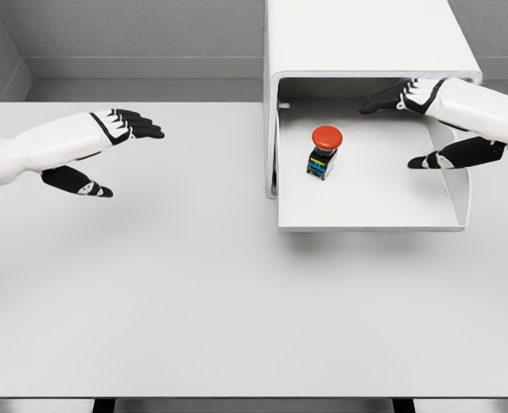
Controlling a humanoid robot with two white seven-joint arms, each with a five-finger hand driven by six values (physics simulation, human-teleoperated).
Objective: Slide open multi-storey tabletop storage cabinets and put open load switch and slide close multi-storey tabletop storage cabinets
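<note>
In open drawer (370,202): switch (324,151); right robot hand (426,125) beside, fingers spread.

Count: 1 cabinet (357,39), 1 pulled-out drawer (370,202), 1 switch (324,151) with 1 red button (327,136) on top, 1 table (194,292), 2 hands: left hand (108,151) and right hand (426,125). Nothing else countable.

A white table (194,301) stands before a grey wall (133,30).
</note>
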